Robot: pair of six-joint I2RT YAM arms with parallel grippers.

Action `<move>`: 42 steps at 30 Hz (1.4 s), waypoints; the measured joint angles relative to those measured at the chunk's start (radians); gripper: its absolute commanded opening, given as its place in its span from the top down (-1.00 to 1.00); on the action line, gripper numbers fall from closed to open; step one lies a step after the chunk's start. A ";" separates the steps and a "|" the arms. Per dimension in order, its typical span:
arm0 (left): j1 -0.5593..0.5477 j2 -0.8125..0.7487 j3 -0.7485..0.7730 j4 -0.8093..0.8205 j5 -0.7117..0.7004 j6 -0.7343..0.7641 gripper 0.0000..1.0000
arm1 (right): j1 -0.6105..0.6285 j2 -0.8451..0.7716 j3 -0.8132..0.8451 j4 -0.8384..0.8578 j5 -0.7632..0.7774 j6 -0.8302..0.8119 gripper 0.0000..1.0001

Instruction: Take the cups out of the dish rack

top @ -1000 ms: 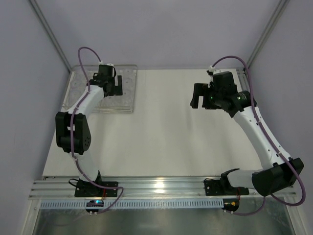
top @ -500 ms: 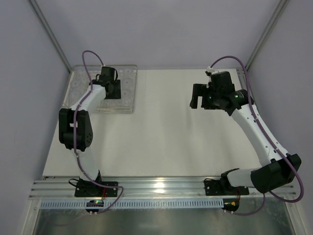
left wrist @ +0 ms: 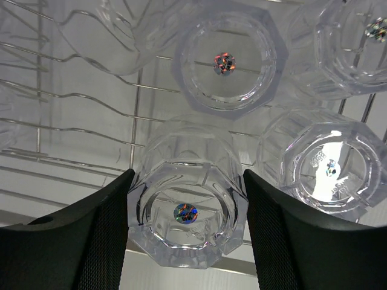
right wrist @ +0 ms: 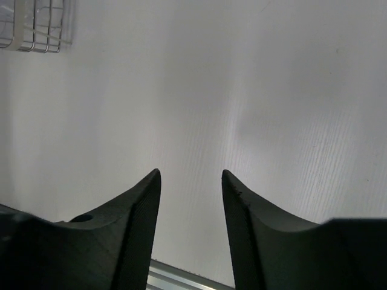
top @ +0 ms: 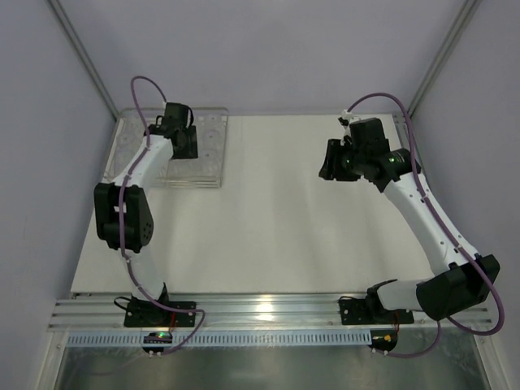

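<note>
The dish rack (top: 208,159) is a silvery wire basket at the table's far left; its thin bars (left wrist: 78,130) fill the left wrist view. Several clear cups stand bottom-up in it. My left gripper (left wrist: 187,175) reaches down into the rack (top: 180,142), its two black fingers pressed against the sides of one upturned cup (left wrist: 187,208). More cups (left wrist: 225,63) (left wrist: 329,163) crowd just beyond and to the right of it. My right gripper (right wrist: 190,175) hovers over bare table at the right (top: 331,162), jaws partly apart with nothing between them.
A corner of the rack (right wrist: 36,30) shows at the top left of the right wrist view. White tabletop (top: 268,211) lies between the two arms. An aluminium rail (top: 268,309) runs along the near edge, and grey walls enclose the table.
My left fingers have come in against the cup. The right jaws have narrowed from wide open. Both arms have shifted only slightly.
</note>
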 measured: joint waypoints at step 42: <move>0.000 -0.793 -0.879 0.732 0.858 -0.961 0.99 | 0.151 0.466 -0.548 2.036 -0.846 1.319 -0.28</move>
